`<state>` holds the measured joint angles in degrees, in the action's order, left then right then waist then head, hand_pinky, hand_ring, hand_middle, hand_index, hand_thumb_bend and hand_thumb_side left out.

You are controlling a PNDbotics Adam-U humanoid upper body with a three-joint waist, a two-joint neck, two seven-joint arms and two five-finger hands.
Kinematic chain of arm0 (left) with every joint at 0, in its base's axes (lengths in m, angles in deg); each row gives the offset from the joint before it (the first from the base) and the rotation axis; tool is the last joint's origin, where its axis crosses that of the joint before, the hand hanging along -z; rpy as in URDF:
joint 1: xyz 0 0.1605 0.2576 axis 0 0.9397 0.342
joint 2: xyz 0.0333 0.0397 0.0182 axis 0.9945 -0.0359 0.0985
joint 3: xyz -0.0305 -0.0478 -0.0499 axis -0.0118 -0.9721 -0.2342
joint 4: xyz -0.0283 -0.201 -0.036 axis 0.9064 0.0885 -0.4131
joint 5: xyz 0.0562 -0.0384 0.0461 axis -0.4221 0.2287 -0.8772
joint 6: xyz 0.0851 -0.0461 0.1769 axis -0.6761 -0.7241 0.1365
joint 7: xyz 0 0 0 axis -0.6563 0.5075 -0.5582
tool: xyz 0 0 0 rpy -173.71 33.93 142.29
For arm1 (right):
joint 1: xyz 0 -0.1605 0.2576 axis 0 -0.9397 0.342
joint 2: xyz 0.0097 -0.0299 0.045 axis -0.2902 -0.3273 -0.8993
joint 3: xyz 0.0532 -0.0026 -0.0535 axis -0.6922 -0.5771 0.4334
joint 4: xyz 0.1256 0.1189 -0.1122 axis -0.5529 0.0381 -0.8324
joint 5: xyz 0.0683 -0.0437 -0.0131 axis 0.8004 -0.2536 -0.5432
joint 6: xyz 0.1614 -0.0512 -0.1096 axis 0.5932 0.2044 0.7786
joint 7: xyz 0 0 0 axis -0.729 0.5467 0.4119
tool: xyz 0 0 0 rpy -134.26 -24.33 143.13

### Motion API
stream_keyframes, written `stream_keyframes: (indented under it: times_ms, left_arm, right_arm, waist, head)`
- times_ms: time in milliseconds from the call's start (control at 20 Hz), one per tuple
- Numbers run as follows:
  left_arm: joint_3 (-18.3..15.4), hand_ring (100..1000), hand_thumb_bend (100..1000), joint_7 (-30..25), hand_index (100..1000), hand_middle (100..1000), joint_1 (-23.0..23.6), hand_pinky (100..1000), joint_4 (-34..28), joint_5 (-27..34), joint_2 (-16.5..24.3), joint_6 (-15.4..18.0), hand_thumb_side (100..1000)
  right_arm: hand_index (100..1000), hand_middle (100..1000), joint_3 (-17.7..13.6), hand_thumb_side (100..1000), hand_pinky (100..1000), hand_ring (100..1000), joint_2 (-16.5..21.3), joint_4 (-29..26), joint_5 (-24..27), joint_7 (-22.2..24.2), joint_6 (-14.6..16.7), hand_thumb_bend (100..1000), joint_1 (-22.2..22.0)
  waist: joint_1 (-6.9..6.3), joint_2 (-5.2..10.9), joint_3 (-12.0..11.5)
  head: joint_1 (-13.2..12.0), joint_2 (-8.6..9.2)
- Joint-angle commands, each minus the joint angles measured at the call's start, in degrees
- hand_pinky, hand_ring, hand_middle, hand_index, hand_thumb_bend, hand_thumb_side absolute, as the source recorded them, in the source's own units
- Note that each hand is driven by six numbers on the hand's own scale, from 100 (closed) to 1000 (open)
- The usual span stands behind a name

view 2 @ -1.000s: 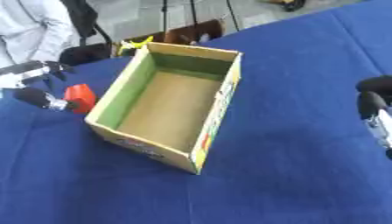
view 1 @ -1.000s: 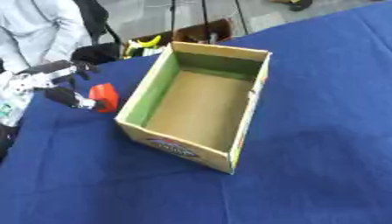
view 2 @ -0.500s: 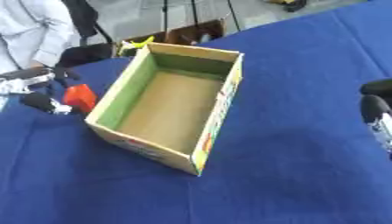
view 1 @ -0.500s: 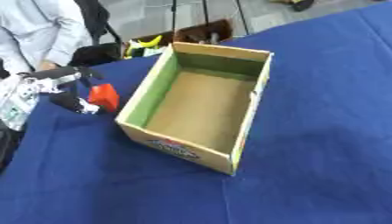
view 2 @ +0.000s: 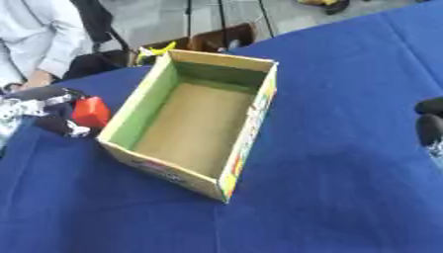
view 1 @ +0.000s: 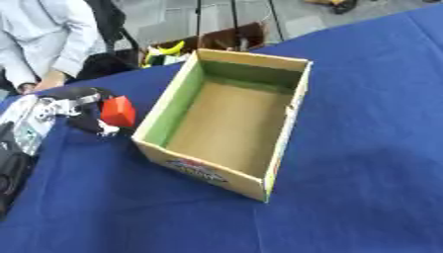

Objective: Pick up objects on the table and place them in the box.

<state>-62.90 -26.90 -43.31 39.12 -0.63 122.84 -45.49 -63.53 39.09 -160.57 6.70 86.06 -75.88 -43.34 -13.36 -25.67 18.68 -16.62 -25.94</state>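
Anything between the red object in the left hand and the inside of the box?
Only the box's green-lined left wall. The red object, held in the left hand, sits just outside it, as the left eye view shows.

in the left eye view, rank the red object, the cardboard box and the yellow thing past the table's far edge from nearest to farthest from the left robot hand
1. red object: in the left robot hand, at the table's left side.
2. cardboard box: just right of the hand, mid-table.
3. yellow thing: beyond the table's far edge, behind the box.
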Motion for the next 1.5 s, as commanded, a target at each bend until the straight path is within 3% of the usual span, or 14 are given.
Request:
stream_keyframes:
  times_ms: [50,300,650,750,950,1500]
  left_arm:
    - [-0.9,678,570,1.3,876,788,-0.2,451,0.2,-0.3,1.7,-0.1,552]
    - [-1.1,606,352,4.5,813,664,-0.2,375,0.4,-0.2,1.7,-0.1,577]
    - [-0.9,547,100,9.2,743,591,0.0,293,-0.1,0.6,2.0,-0.9,628]
    - [-0.9,539,100,10.3,732,585,0.1,278,-0.3,0.5,2.1,-1.2,665]
    - [-0.7,522,100,11.9,710,565,0.4,247,-0.5,0.6,2.3,-1.2,585]
    - [-0.9,479,100,15.2,655,498,0.9,178,-6.5,6.4,3.1,-2.3,583]
  right_arm:
    - [714,525,-0.4,481,836,800,1.0,-1.1,0.3,-0.1,0.1,208,0.8]
    - [714,525,-0.5,481,837,800,1.2,-1.0,0.2,0.0,0.1,209,0.7]
    - [714,525,-0.6,481,838,799,1.2,-0.9,0.0,0.0,0.0,216,0.6]
    - [714,525,-0.6,480,838,799,1.1,-0.9,0.0,0.0,0.0,220,0.5]
    - [714,525,-0.6,480,838,798,1.0,-1.0,0.0,0.0,0.0,219,0.3]
    - [713,525,-0.7,475,838,797,0.3,-1.3,0.0,-0.3,-0.3,214,-0.7]
  waist:
    - [0.41,1.04,0.0]
    - [0.41,0.96,-0.1]
    - [0.41,1.12,-0.1]
    - [0.41,1.25,-0.1]
    - [0.41,1.56,-0.2]
    - [0.41,3.23,-0.6]
  head:
    - [-0.4,0.83]
    - [-0.5,0.66]
    - [-0.5,0.42]
    - [-0.5,0.36]
    - [-0.5,0.24]
    - [0.2,-0.49]
